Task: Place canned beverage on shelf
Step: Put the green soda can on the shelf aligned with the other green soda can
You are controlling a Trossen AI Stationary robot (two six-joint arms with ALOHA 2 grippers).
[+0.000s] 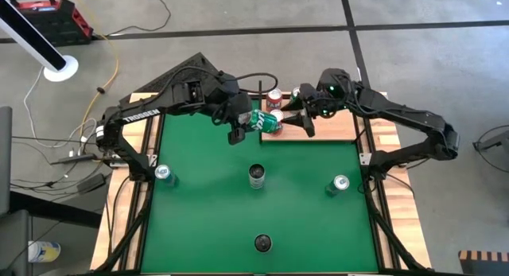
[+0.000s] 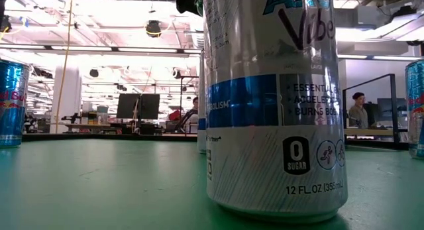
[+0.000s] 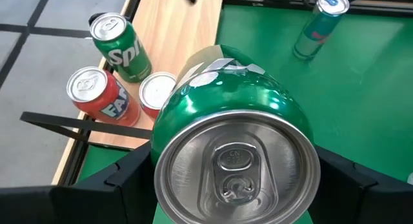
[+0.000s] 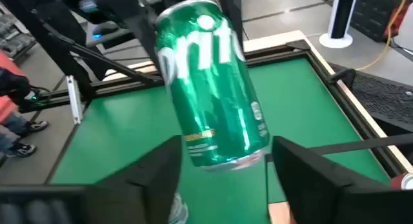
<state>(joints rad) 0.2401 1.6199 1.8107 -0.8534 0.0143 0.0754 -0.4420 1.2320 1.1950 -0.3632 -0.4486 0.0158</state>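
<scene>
A green Sprite can [image 1: 265, 119] hangs tilted in the air over the near left corner of the pale-wood shelf [image 1: 326, 129], with my left gripper [image 1: 241, 123] shut on it. My right gripper [image 4: 226, 169] is open. Its two fingers stand on either side of the can's bottom end [image 4: 226, 158], and I see no touch. On the shelf stand a green Sprite can [image 3: 119, 46], a red can [image 3: 97, 95] and another can [image 3: 158, 91], each on its base. My left gripper pinches the green can between its two fingers [image 3: 132, 175], on the side wall [image 3: 169, 130] near the top end. The fingers come slanting down from the table's left. The can is lifted clear, its lid [image 3: 235, 162] toward the wrist and its bottom toward the shelf.
Several other cans stand on the green felt: one near the left edge [image 1: 163, 174], one in the middle [image 1: 256, 175], one at the right [image 1: 339, 183] and one near the front [image 1: 262, 242]. A tall silver and blue can [image 2: 275, 104] fills the low view.
</scene>
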